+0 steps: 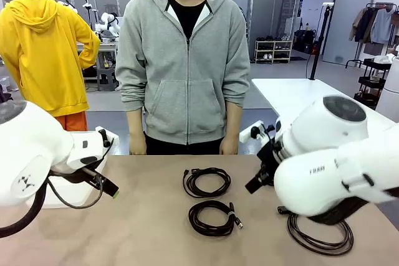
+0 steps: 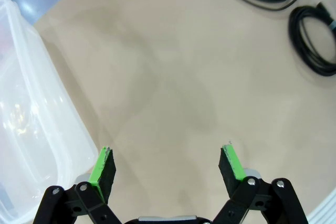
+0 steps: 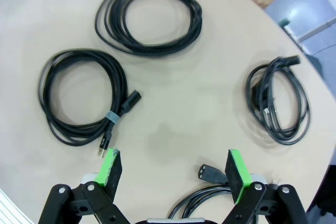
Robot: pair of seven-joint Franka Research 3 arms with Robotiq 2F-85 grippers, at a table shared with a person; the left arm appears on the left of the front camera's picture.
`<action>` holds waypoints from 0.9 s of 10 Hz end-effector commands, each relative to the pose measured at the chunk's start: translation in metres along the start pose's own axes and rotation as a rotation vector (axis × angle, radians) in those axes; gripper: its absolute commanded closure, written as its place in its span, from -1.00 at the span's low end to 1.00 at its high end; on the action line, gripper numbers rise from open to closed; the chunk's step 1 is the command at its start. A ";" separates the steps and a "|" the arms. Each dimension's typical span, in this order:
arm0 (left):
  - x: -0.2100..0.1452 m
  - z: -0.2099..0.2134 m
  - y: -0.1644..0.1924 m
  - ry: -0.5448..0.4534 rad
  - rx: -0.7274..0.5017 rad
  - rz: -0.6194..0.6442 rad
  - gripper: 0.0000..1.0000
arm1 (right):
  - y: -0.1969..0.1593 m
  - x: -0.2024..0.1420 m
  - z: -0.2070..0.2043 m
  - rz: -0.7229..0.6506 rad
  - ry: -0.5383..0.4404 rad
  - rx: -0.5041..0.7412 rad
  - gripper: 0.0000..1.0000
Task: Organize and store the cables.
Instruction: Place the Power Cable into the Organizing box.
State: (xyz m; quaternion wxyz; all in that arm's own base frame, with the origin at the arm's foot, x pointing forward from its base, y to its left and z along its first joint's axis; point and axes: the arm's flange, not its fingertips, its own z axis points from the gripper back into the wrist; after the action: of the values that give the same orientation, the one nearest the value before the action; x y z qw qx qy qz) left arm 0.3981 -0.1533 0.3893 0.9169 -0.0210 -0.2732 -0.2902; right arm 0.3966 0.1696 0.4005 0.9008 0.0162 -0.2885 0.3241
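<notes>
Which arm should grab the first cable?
Right. The right pincer, open, hangs over the cables, a plug showing between its fingers. The left pincer, also open, hangs over bare table beside the clear bin, coils farther off.

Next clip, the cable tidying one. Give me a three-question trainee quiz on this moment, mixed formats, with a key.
1. True or false: the right gripper is shut on a cable.
2. What lies beside the open left gripper? A) a clear plastic container B) a cardboard box C) a metal tray
3. How many coiled cables does the right wrist view show on the table?

Key
1. False: its jaws stand open over the table.
2. A
3. Four: the large coil, the banded coil, the small coil and the partly hidden coil near the gripper's base.
</notes>
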 end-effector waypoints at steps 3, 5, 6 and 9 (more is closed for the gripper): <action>-0.011 0.113 0.032 0.020 -0.266 -0.111 -1.00 | -0.054 0.011 0.092 0.053 -0.021 0.150 -1.00; -0.032 0.175 0.051 -0.061 -0.256 -0.197 -1.00 | -0.091 -0.013 0.137 0.089 -0.077 0.236 -1.00; -0.055 0.205 0.061 -0.095 -0.231 -0.228 -1.00 | -0.107 -0.037 0.166 0.110 -0.099 0.263 -1.00; -0.110 0.227 0.099 -0.236 -0.209 -0.300 -1.00 | -0.148 -0.113 0.211 0.114 -0.289 0.298 -1.00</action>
State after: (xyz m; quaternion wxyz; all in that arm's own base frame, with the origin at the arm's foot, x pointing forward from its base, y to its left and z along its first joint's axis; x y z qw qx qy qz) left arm 0.2793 0.0167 0.5673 0.8281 -0.1045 -0.3366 -0.4360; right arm 0.3215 -0.0400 0.5521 0.8382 0.1560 -0.3379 0.3986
